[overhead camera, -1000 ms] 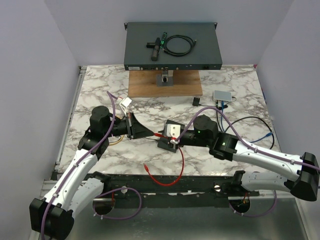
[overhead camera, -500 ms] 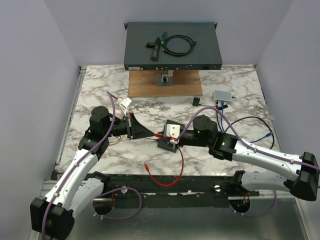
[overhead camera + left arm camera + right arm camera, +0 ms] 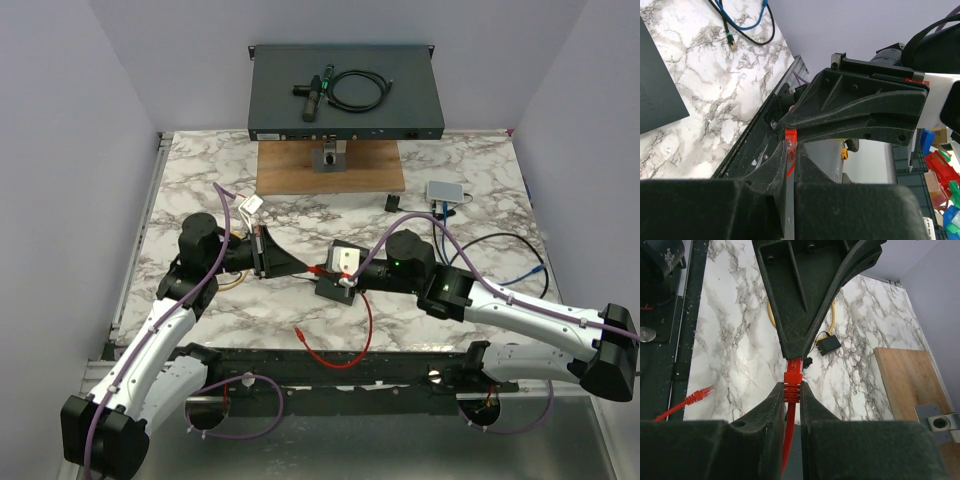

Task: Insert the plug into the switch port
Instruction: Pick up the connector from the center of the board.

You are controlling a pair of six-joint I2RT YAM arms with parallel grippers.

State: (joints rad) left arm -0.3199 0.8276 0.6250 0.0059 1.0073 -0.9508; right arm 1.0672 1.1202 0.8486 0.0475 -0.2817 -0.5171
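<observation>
The switch (image 3: 345, 92) is a dark rack unit at the back, with its ports along the front face. A red cable has one plug (image 3: 318, 269) held in the air between both grippers. My left gripper (image 3: 303, 266) is shut on the plug's clear tip (image 3: 791, 140). My right gripper (image 3: 332, 273) is shut on the plug's ribbed red boot (image 3: 792, 385) from the opposite side. The two grippers face each other, tips nearly touching. The cable's other plug (image 3: 298, 333) hangs near the table's front edge and also shows in the right wrist view (image 3: 699, 394).
A wooden board (image 3: 330, 170) with a metal fixture stands in front of the switch. A black box sits under the grippers. A white adapter (image 3: 446, 191), a blue cable (image 3: 525, 272) and a yellow cable (image 3: 232, 282) lie around.
The red cable's slack loop and its free plug have shifted slightly to the right. My left gripper stays shut on the plug and my right gripper has just closed on it, both almost in the same place.
</observation>
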